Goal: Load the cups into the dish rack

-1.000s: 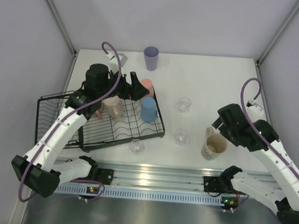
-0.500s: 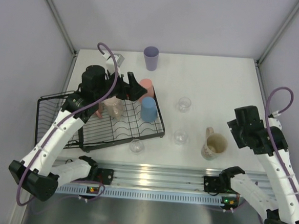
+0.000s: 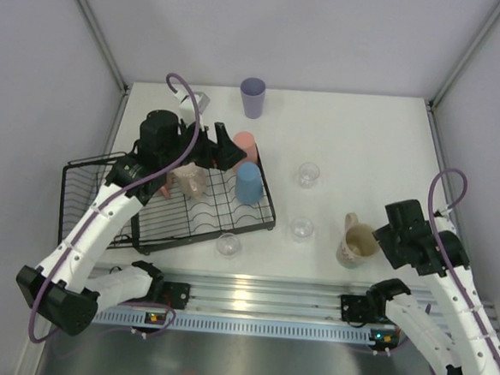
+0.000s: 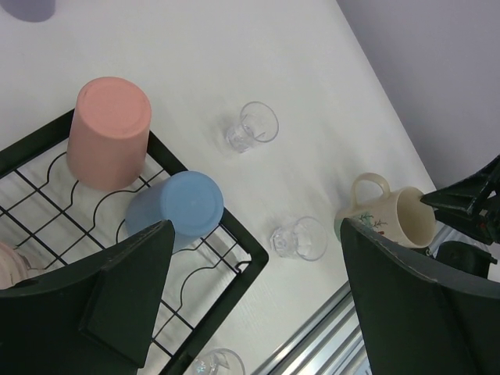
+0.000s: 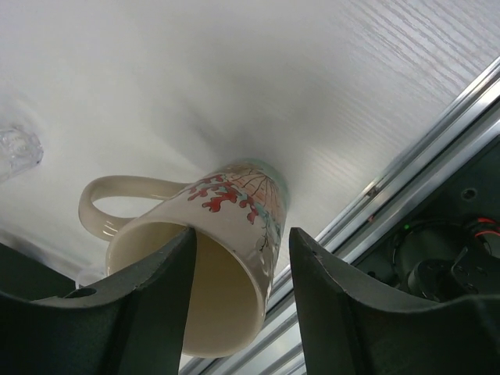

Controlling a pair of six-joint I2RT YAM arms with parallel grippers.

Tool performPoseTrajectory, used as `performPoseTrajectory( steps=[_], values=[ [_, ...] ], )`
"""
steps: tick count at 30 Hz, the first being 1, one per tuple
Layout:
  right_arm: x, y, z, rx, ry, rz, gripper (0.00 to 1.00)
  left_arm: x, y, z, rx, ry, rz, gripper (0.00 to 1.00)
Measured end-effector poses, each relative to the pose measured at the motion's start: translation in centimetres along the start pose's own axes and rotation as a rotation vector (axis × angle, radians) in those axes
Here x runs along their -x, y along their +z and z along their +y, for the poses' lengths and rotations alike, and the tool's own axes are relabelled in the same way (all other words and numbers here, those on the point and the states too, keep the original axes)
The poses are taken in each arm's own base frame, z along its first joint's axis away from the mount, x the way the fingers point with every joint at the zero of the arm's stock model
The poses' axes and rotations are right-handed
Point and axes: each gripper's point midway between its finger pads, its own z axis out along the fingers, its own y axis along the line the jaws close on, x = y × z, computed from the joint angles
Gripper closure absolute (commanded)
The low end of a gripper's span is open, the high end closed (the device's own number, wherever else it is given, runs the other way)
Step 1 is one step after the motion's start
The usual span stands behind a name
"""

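White tabletop (image 3: pixel 365 135) here: right gripper (image 5: pixel 238 258) sits half-open straddling the cream mug (image 5: pixel 234 207) wall, not clamped. Left gripper (image 4: pixel 256 234) is wide open and empty, dish rack (image 4: pixel 251 251) just below it.

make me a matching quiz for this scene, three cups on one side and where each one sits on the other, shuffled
Things:
1. lavender tumbler
2. blue tumbler
3. cream mug

Places:
A. between the fingers of the right gripper
B. upside down in the dish rack
C. on the table, at its far edge

Pairs: 1-C, 2-B, 3-A
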Motion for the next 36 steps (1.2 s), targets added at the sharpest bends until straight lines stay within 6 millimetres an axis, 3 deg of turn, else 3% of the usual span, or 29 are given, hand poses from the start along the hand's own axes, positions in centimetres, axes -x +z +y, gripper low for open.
performPoseTrajectory(
  steps=[8,13,17,18,25,28,31,36],
  values=[
    [-0.1,0.0,-0.2,-0.006,-0.057,0.009,0.51,-0.6,0.2,0.5,0.017,-0.007,0.013,0.07],
    [-1.6,1.9,-1.2,-0.056,-0.092,0.048,0.61,-0.7,0.3,0.6,0.019,-0.013,0.016,0.08],
    [-2.4,3.1,-1.4,-0.076,-0.126,0.067,0.81,-0.7,0.3,0.7,0.024,-0.017,0.016,0.08],
    [-2.5,3.3,-1.4,-0.076,-0.147,0.07,0.98,-0.6,0.3,0.7,0.027,-0.02,0.014,0.09],
    [-1.8,4.0,0.1,-0.048,-0.244,0.04,1.0,-0.7,0.6,0.9,0.036,-0.049,0.018,0.12],
    [-0.5,4.4,2.0,0.038,-0.35,-0.028,1.0,-1.0,1.3,0.9,0.031,-0.073,0.042,0.12],
    [1.5,3.9,5.7,0.199,-0.447,-0.146,1.0,-0.6,2.4,0.6,0.008,-0.098,0.077,0.12],
    [7.1,0.3,13.1,0.405,-0.647,-0.44,1.0,3.2,2.1,-2.0,-0.089,-0.11,0.063,0.13]
  ],
)
